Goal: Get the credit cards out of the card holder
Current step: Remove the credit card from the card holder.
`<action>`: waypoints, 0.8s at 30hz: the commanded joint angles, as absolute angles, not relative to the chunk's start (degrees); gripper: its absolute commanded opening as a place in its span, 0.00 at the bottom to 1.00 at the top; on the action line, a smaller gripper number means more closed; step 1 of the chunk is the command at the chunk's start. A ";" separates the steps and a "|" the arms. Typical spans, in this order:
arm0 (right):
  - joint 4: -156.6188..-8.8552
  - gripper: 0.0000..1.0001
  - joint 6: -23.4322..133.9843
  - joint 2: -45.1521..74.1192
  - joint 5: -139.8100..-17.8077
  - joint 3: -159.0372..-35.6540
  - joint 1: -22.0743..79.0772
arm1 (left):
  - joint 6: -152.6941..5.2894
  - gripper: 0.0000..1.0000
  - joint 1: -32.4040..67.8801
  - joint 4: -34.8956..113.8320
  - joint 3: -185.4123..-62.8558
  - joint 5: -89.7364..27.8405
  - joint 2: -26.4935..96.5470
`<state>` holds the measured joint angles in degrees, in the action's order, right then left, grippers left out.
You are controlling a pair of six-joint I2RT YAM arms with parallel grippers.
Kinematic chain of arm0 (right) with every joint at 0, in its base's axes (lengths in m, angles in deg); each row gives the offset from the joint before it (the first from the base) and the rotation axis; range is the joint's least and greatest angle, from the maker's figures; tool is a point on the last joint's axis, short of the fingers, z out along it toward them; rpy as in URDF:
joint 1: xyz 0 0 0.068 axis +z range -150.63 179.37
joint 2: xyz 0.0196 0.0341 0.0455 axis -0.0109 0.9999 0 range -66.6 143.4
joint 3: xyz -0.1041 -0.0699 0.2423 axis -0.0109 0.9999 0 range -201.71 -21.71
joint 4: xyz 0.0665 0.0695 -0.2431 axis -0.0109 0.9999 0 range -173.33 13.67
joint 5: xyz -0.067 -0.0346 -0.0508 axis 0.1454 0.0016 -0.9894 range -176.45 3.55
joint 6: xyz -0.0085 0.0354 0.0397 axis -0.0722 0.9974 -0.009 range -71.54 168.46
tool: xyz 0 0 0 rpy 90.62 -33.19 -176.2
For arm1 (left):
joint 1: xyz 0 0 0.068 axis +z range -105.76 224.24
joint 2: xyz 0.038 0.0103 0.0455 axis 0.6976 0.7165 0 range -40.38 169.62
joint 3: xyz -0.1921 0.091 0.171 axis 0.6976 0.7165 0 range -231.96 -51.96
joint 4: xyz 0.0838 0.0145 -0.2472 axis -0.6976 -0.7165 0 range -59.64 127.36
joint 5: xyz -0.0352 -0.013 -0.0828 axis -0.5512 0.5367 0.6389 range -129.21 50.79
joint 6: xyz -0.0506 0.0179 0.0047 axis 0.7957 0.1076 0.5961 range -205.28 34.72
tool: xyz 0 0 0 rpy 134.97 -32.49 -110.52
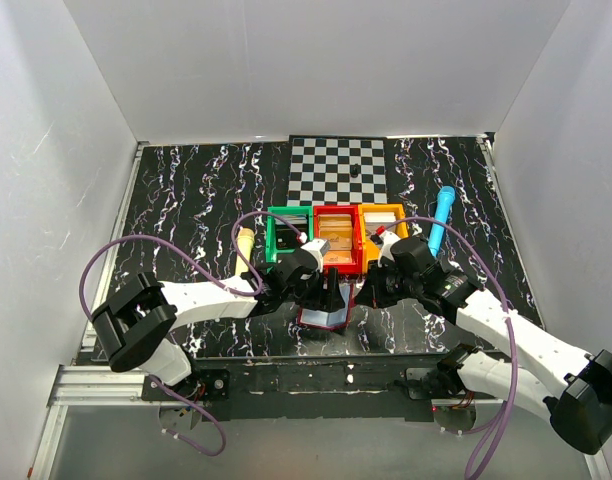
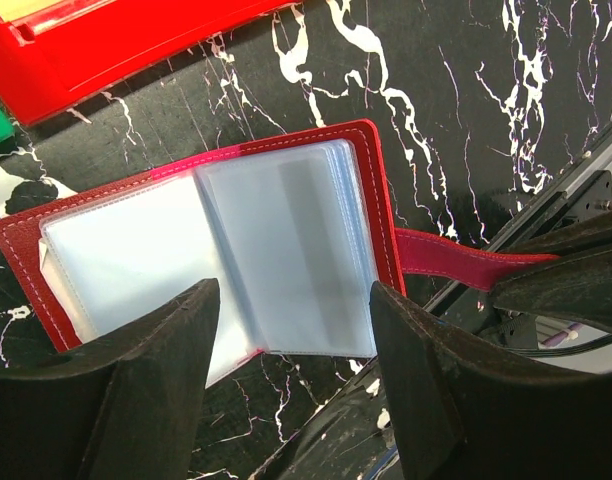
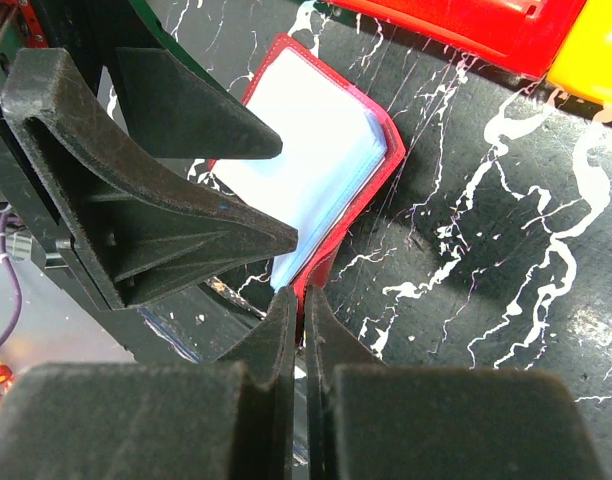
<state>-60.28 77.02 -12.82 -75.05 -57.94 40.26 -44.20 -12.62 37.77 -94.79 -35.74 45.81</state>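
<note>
Right gripper (image 3: 304, 300): jaws pinched shut on red strap tab (image 2: 446, 258) of small dark red bifold card holder (image 2: 286, 210). Holder is held open in the air above black white-veined marble-pattern table (image 2: 466, 120), clear plastic sleeves (image 2: 316, 260) facing up, on near side of red plastic bin (image 1: 338, 240), btwn both grippers. Left gripper (image 2: 294, 290): jaws wide, over near edge of sleeve stack, one finger per side; prob. no contact w/ sleeves, view unclear. Green plastic bin (image 1: 286, 235) and orange plastic bin (image 1: 384, 225) flank red bin.
</note>
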 commanded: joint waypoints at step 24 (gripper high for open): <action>-60.31 0.01 76.59 -13.07 -73.44 -61.26 40.16 | -44.94 0.45 -12.98 35.08 -96.53 -36.48 46.90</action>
